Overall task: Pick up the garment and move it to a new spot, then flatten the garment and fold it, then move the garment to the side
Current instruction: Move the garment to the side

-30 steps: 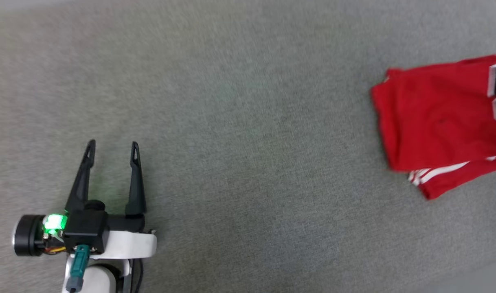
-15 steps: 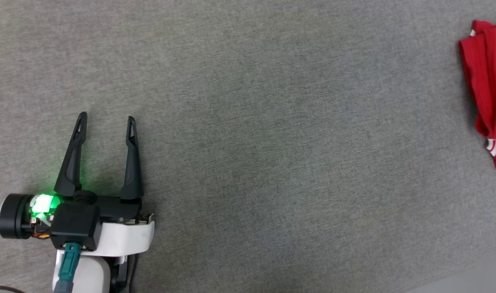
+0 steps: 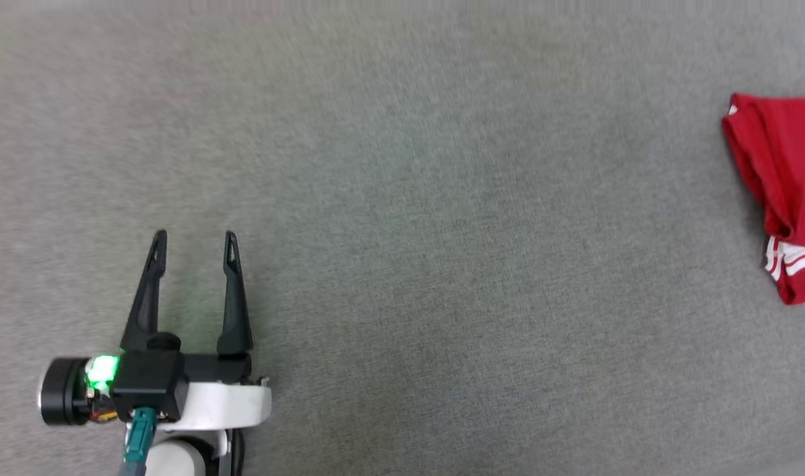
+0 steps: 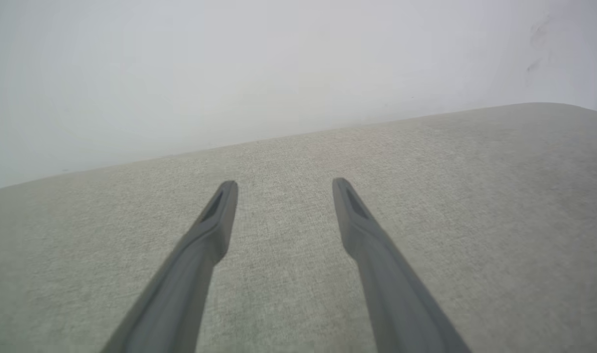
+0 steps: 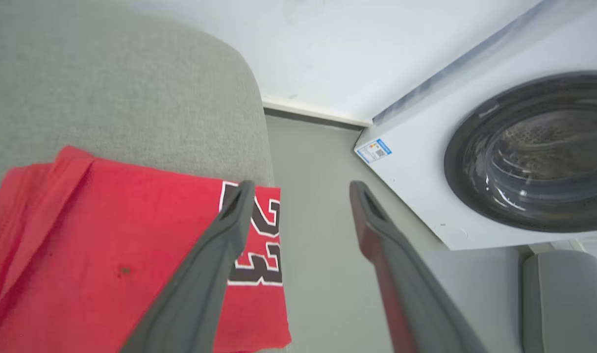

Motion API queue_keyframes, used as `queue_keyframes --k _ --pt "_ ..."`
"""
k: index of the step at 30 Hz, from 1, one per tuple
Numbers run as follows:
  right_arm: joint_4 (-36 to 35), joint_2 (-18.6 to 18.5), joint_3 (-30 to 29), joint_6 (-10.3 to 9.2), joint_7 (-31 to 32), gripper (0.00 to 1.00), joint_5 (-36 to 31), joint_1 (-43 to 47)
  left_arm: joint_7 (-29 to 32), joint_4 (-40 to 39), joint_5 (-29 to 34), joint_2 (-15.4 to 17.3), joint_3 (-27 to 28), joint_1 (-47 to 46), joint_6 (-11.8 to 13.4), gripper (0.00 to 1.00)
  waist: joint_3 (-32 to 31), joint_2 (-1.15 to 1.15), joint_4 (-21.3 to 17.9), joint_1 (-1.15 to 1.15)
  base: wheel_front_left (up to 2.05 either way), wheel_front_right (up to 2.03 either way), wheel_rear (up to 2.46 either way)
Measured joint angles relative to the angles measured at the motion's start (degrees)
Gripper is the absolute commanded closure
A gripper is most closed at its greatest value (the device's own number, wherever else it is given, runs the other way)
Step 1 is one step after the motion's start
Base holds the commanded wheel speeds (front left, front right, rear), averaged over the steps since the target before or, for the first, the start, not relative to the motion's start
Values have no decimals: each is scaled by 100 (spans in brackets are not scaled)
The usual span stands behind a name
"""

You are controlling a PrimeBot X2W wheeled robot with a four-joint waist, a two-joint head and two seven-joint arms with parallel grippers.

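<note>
Folded red jersey shirt, the garment (image 5: 107, 235), with red-and-white striped trim and a black, white-edged number, lies at the right-hand edge of the grey woven-fabric bench (image 3: 402, 198). It appears to have been set aside as the task's last step requires. Whether its hem overhangs the rim is unclear in the wide-angle wrist view. The right gripper (image 5: 301, 189) is moving well above the bench top, its two dark fingers (image 5: 220, 245) spread wide with nothing between them, as suits a garment already put down. The left gripper (image 3: 195, 237), equally wide open and empty, is well apart over bare fabric, out of the way. Beyond the bench are a plain white wall (image 4: 279, 63), a grey floor (image 5: 318, 274) and a white front-loading washing machine with a dark round door (image 5: 524, 147).
</note>
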Motion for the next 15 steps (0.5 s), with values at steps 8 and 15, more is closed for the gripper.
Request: queue_keyframes --k 8,15 --pt "-146 791 -1106 0 -1878 0 -1335 -4 15 129 -122 -193 37 375 97 0 -756 0 277 0 0 0 0" --pt "-1134 2109 -1830 0 -2494 0 -2063 712 15 224 -185 -332 53 644 93 0 -1263 0 586 -1 0 0 0"
